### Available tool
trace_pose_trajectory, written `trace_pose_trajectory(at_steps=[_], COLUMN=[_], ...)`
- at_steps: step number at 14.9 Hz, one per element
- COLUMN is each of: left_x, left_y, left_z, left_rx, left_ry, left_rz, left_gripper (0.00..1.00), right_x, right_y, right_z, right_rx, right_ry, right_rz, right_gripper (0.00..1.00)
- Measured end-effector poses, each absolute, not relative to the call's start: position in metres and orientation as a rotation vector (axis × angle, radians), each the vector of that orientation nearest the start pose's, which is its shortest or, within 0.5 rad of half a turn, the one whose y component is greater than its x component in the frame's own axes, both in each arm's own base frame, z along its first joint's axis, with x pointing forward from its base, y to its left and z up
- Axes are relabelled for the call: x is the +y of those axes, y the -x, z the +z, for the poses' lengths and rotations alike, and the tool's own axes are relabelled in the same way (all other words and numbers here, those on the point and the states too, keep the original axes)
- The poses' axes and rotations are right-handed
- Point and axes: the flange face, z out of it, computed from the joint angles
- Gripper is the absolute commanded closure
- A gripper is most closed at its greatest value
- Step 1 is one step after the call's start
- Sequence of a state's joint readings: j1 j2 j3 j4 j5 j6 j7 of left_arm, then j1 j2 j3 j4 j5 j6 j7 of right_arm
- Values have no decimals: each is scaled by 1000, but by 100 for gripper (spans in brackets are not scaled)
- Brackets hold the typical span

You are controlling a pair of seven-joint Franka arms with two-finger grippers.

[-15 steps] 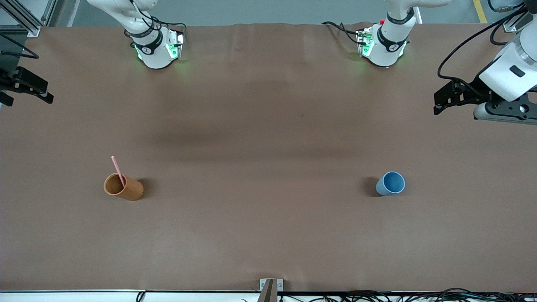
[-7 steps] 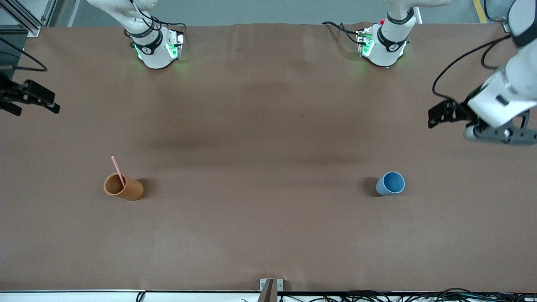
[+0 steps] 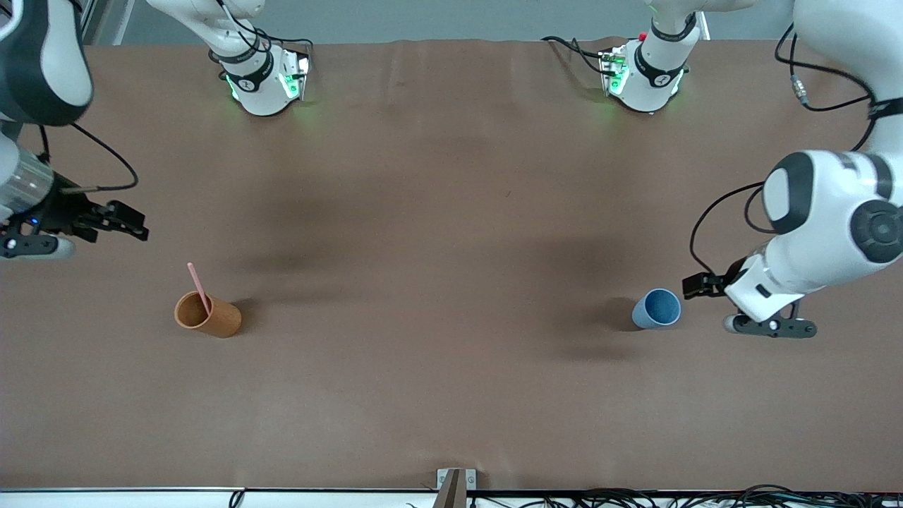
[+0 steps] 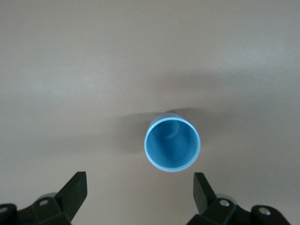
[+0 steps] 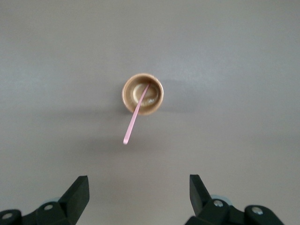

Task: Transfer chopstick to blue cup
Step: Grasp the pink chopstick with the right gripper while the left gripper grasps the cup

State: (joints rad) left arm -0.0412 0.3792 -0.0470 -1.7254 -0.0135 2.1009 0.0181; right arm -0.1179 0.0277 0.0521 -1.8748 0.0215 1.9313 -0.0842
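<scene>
Front view, chopstick in orange cup, both claws wide, left claw seemingly beside blue cup.

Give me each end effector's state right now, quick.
Left end effector: open, holding nothing, beside the blue cup.
Right end effector: open, holding nothing, near the chopstick.

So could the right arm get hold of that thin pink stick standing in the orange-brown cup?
Probably yes. The thin pink chopstick leans out of the orange-brown cup, its upper end standing free above the rim. The right gripper is open over bare table, with nothing between it and the cup.
</scene>
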Motion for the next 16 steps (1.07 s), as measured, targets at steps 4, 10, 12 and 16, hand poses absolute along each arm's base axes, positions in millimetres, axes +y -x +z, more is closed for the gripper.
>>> trace_pose_trajectory(at_steps=[4,10,12,16], left_x=[-55,-55,-55,-57], left_y=[-640,-638,-639,-641], left_z=[299,262,254,243], left_rx=[147,133,116,84], left_ry=[3168,3170,3171,3174], left_rz=[-30,25,18,-2], left_gripper=[0,26,67,98], right_x=[-35,-27,-21,-13], right_y=[-564,-558,-561,-563], right_z=[436,396,386,359], right_rx=[-15,-8,-13,-29], right_ry=[3125,3104,3094,3092], right_rz=[-129,-177,-187,-208], right_gripper=[15,30,34,43])
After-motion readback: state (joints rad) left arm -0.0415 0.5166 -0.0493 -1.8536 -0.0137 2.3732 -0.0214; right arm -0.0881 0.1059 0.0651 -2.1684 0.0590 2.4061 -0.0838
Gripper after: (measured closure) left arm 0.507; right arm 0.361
